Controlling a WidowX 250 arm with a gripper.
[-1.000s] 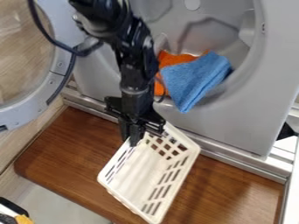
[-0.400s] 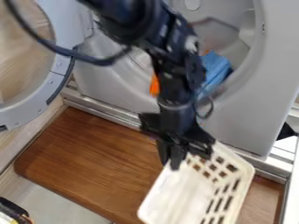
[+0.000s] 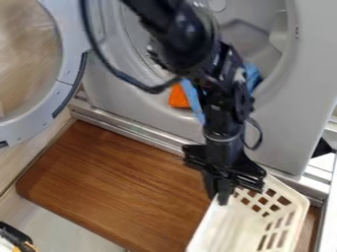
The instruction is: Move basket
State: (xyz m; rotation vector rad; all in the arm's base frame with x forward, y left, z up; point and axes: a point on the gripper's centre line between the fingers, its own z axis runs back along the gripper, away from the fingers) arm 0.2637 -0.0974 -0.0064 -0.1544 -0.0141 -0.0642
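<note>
The pincer (image 3: pixel 219 196) is closed on the rim of the white basket (image 3: pixel 242 227), near its far left corner; take that grip as the clock's hub. The basket spreads from there toward 4 and 6 o'clock, slotted along its right side and pierced with square holes at its far end, its near end cut off by the bottom edge of the view. Beneath it lies the brown wooden bench (image 3: pixel 121 184), reaching out to 9 o'clock. The black arm (image 3: pixel 227 106) rises toward 12, a dark cable (image 3: pixel 121 75) looping off its left side, around 11.

Beyond the bench runs a metal rail (image 3: pixel 135 130), and past that stands a grey machine (image 3: pixel 293 118) with a round opening at 12. In that opening, partly hidden behind the arm, are an orange cloth (image 3: pixel 178 97), between 11 and 12, and a blue cloth (image 3: pixel 194 101) showing on both sides of the arm. Between 10 and 11 stands the round-windowed door (image 3: pixel 71 56), swung open. A small black and orange object (image 3: pixel 17 238) sits between 8 and 9, cut off by the edge.
</note>
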